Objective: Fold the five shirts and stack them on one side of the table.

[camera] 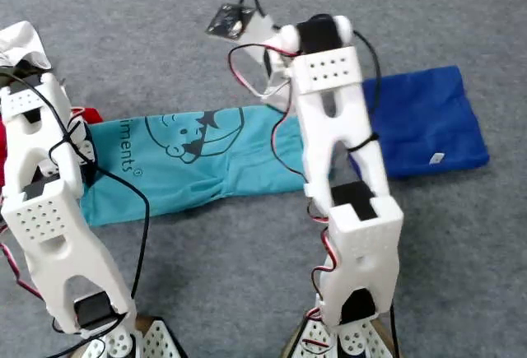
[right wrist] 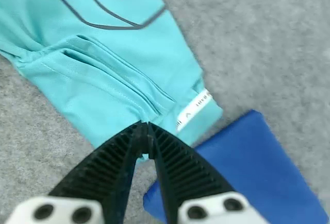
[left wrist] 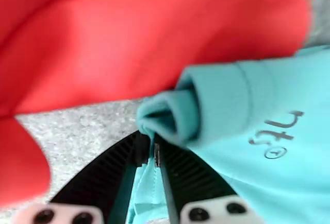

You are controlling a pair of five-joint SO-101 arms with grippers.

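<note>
1. Clamps with the left gripper [left wrist: 149, 140] on a bunched end of the teal shirt [left wrist: 247, 110], jaws pressed together with cloth pinched between them.
2. Holds the right gripper [right wrist: 145, 130] above the shirt's other end, jaws closed and empty, just beside a small white label [right wrist: 195, 105].
3. Holds the teal shirt as a long folded strip across the middle of the grey table [camera: 165, 70], print facing up, spanning from one arm to the other.
4. Just past the left jaws: a red shirt [left wrist: 129, 28], touching the teal end, at the table's left edge.
5. Just past the right jaws: a folded blue shirt [right wrist: 258, 172] on the table's right side, meeting the teal corner. Cannot tell whether overlapped or only touching.
6. Farther off: a crumpled white cloth [camera: 20, 41] at the far left corner.
7. Left arm: rising from its base at the near left, bent along the left edge. Right arm: stretched from the near centre toward the far side, covering the join between teal and blue in the high view.
</note>
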